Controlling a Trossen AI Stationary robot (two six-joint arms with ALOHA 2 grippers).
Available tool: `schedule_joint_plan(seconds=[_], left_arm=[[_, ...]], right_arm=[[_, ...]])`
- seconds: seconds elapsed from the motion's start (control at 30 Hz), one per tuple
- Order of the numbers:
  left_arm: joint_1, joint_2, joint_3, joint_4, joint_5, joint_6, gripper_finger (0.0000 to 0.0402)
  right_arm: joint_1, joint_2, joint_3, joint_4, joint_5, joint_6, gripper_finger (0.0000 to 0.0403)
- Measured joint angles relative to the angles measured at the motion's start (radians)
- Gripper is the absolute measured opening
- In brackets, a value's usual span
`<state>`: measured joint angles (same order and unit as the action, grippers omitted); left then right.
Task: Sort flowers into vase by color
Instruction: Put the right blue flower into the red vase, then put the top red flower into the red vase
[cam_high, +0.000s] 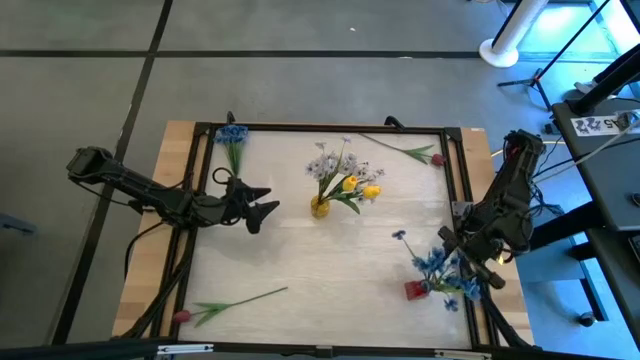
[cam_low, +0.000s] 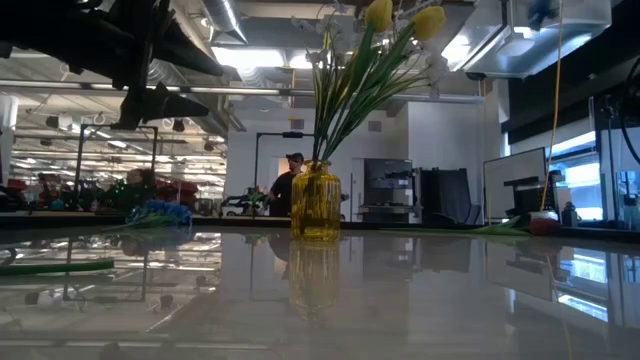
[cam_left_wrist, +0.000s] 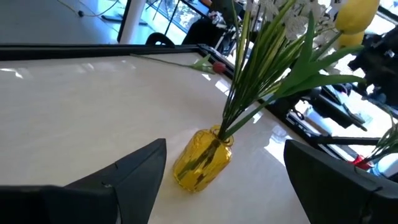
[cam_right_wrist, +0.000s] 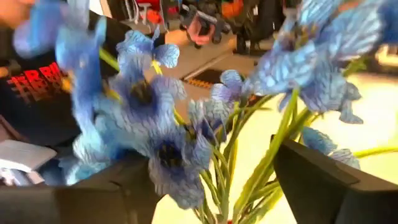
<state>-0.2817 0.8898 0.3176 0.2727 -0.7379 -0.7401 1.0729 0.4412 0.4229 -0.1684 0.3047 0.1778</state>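
Note:
A yellow glass vase (cam_high: 320, 207) stands upright mid-table and holds white-lavender and yellow flowers (cam_high: 345, 172). My left gripper (cam_high: 268, 208) hangs open just left of it, pointing at it; the left wrist view shows the vase (cam_left_wrist: 202, 163) ahead between the fingers. A small red vase (cam_high: 416, 290) near the right edge holds blue flowers (cam_high: 440, 268). My right gripper (cam_high: 470, 262) is open at those blooms, whose stems (cam_right_wrist: 233, 155) run between its fingers. Loose stems lie flat: a blue flower (cam_high: 232, 140), a red-pink flower (cam_high: 420, 152) and another red one (cam_high: 235, 302). My right gripper stands open around the blue flowers' heads and upper stems (cam_right_wrist: 273, 149), coming from the table's right side. Petals (cam_right_wrist: 165, 155) crowd against one finger. I cannot tell whether either finger touches them.
A black frame (cam_high: 330, 128) borders the white table top. In the low view, the yellow vase (cam_low: 316, 203) stands centre, with the blue flower (cam_low: 160, 212) at far left and the red-pink one (cam_low: 545, 222) at far right. A person (cam_low: 288, 185) stands in the room behind.

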Motion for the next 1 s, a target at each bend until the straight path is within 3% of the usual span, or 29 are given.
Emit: schedule_joint_plan(seconds=[0.13,0.3,0.53,0.63,0.73,0.87,1.0], left_arm=[[-0.007,0.000,0.000,0.019,0.000,0.046,0.0318],[-0.024,0.000,0.000,0.029,0.000,0.066,0.0318],[-0.057,0.000,0.000,0.029,0.000,0.056,0.0318],[-0.066,0.000,0.000,0.035,0.000,0.039,0.0318],[-0.075,0.000,0.000,0.039,-0.023,0.043,0.0318],[-0.084,0.000,0.000,0.045,-0.093,0.079,0.0318],[-0.090,0.000,0.000,0.045,-0.109,0.180,0.0318]], right_arm=[[0.000,0.000,0.097,-0.197,-0.008,0.137,0.0300],[0.000,0.000,0.206,-0.426,-0.090,0.301,0.0305],[0.000,0.000,0.324,-0.559,-0.105,0.338,0.0305],[0.000,0.000,0.379,-0.591,-0.060,0.350,0.0305],[0.000,-0.001,0.415,-0.598,0.154,0.350,0.0305],[0.000,0.000,0.445,-0.627,0.606,0.493,0.0305],[0.000,0.000,0.456,-0.655,0.813,0.604,0.0300]])
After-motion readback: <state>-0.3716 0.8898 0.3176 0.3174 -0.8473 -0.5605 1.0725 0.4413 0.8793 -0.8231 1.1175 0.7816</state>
